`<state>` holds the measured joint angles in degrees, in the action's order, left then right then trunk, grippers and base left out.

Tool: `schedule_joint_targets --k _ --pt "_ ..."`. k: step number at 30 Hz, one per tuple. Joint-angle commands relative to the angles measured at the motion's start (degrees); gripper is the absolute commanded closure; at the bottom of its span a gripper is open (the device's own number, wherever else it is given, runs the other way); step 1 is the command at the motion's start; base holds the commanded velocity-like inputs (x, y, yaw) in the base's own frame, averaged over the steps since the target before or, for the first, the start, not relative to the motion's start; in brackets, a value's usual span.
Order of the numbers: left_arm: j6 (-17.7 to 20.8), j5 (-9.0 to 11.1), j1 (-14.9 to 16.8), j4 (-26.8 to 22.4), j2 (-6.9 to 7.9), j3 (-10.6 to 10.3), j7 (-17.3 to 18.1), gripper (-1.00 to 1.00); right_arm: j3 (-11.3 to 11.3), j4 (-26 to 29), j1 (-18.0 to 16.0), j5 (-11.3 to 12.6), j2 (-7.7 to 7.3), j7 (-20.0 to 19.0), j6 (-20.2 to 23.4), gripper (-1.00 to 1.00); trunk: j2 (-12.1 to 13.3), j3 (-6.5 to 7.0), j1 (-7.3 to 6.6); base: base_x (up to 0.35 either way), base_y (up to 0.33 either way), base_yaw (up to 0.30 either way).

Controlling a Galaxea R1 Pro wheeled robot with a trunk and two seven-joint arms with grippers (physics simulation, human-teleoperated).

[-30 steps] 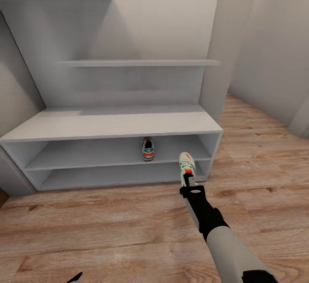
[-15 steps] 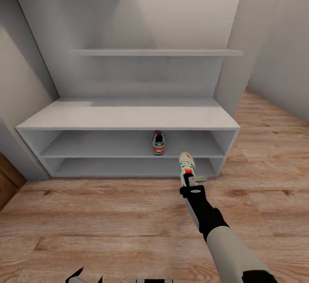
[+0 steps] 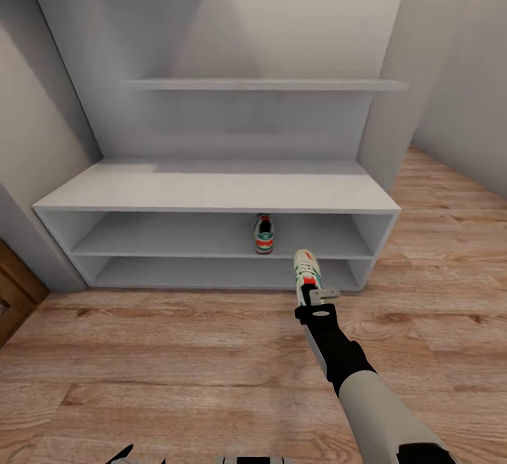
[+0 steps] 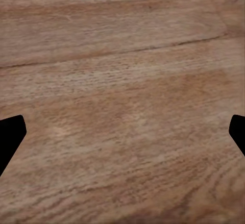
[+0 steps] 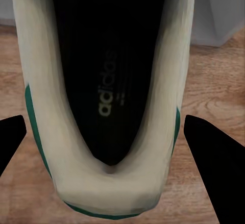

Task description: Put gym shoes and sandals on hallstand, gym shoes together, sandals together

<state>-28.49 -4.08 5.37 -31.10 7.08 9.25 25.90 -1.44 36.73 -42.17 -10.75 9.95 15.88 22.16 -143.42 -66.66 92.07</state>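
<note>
Head view: right arm stretched forward toward the rack (image 3: 211, 193), right gripper (image 3: 315, 296) holding one sneaker (image 3: 307, 268) by its heel, toe pointing at the rack, just short of the lower shelves. Second sneaker (image 3: 263, 234) sits on the rack's upper shoe shelf. Best to lift to that shelf's height and slide in just beside the shelved one.

Left wrist view: floor (image 4: 122, 96); left fingers (image 4: 10, 134) spread wide, empty.

Right wrist view: fingers (image 5: 212, 155) flank the sneaker's (image 5: 109, 183) heel.
</note>
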Motion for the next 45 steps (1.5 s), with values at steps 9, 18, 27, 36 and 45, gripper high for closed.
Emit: schedule_joint_targets --k 9,18,27,36,45 --pt "-0.38 -0.49 0.00 0.16 -0.05 0.18 0.38 -1.00 -0.09 0.10 -0.02 -0.59 0.05 -0.06 0.39 1.00 -0.02 -0.05 -0.01 0.240 0.043 0.000" --pt "-0.51 -0.62 0.00 0.16 -0.10 0.16 0.38 -1.00 -0.09 0.10 -0.02 -0.59 0.05 -0.02 0.42 1.00 -0.02 -0.05 -0.01 0.330 0.062 0.000" --pt "-0.44 -0.63 -0.01 0.16 -0.06 0.14 0.39 -1.00 -0.13 0.18 -0.02 -0.59 0.05 -0.02 0.42 1.00 -0.02 -0.05 -0.01 0.189 0.002 0.000" --pt "-0.43 -0.63 -0.01 0.24 -0.13 0.08 0.43 -1.00 -0.07 0.30 -0.02 -0.59 0.05 -0.03 0.42 1.00 -0.02 -0.05 -0.01 0.287 0.000 0.000" --pt "-0.52 -0.66 -0.01 0.25 -0.05 0.07 0.47 -1.00 -0.09 0.32 -0.02 -0.59 0.05 -0.04 0.42 1.00 -0.02 -0.05 -0.01 0.130 0.000 0.000"
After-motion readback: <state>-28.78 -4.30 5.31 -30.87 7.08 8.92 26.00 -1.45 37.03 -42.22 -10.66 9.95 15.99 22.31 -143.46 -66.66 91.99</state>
